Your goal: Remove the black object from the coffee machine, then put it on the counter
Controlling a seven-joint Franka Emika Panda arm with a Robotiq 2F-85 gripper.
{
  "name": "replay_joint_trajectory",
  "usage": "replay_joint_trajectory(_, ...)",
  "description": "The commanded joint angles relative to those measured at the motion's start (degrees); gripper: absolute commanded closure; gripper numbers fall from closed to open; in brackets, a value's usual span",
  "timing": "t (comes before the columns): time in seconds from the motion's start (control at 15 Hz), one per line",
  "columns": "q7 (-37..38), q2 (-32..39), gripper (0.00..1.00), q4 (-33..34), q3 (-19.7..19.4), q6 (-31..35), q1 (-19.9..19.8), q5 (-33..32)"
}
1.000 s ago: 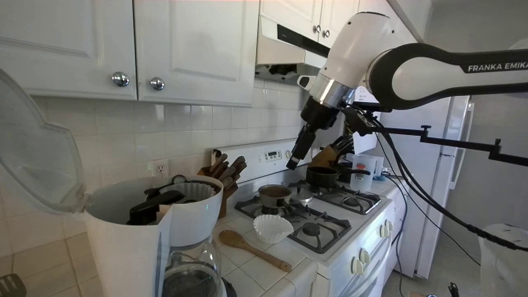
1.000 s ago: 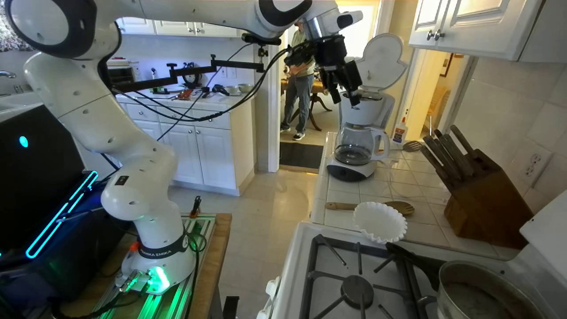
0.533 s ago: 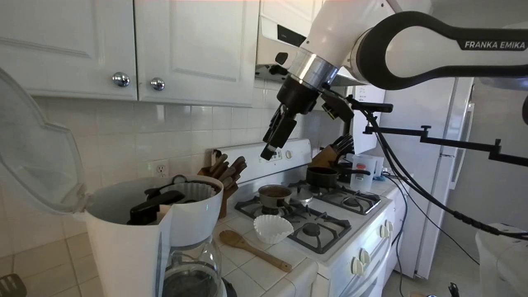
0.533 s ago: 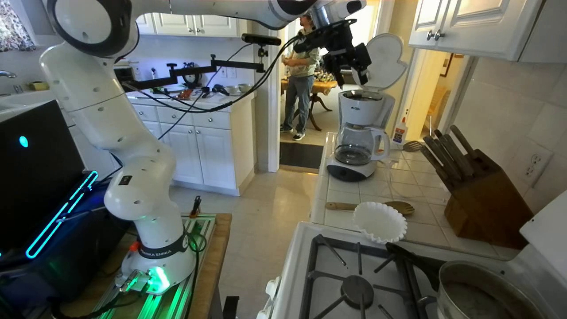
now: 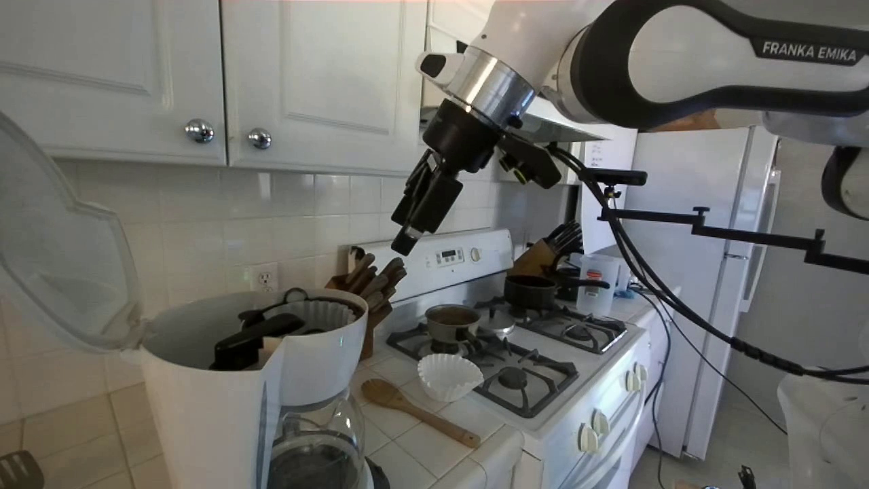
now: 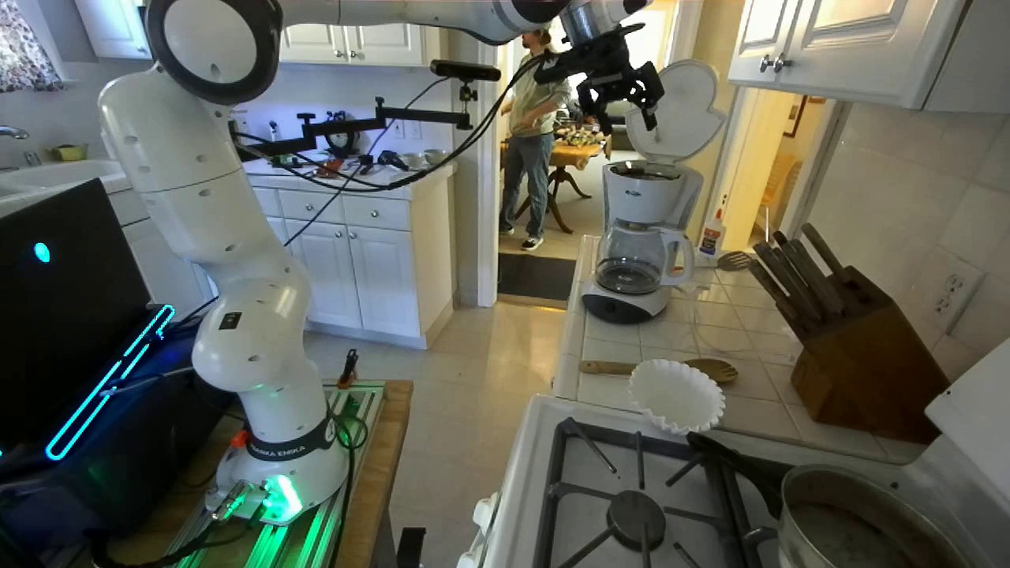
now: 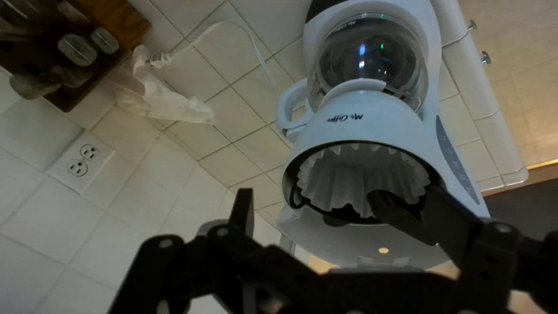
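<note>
Relative position of the pincer [image 7: 339, 201] and the black part [image 7: 399, 216] in the coffee machine [image 7: 375, 126]. The jaws stand wide apart and hold nothing. The part is in the machine's open top, one end overlapping the paper filter [image 7: 362, 174] in the wrist view. There it lies beyond the pincer and off its midline, toward the finger [image 7: 451, 222] at that picture's right, which may hide its other end. Its long axis slants from upper left to lower right and so crosses the closing line of the jaws obliquely. In an exterior view the part [image 5: 254, 337] lies below and to the left of the pincer, well apart from it. In an exterior view the raised lid [image 6: 688, 110] stands behind the pincer, partly covered by it. Judged from this arrangement, the step in hand is the reach toward the part; removal and placement on the tiled bench [image 6: 611, 339] are not yet done. The grasp probably calls for a descent, a sideways correction toward the part, and a wrist turn that sets the jaws across its narrow width. Closing at the present slant could slip along the part or crush the filter. A black holder [image 7: 338, 213] also rims the filter; which piece the task means cannot be settled.
</note>
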Motion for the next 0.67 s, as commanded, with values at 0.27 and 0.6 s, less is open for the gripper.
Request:
replay_joint_trajectory(0.27,-6.43,0.71,0.00,1.73,-0.62,-0.24,2.27,6.65)
replay_joint_trajectory(0.6,-4.62,0.26,0.00,0.95,-0.11,0.40,1.89,4.91)
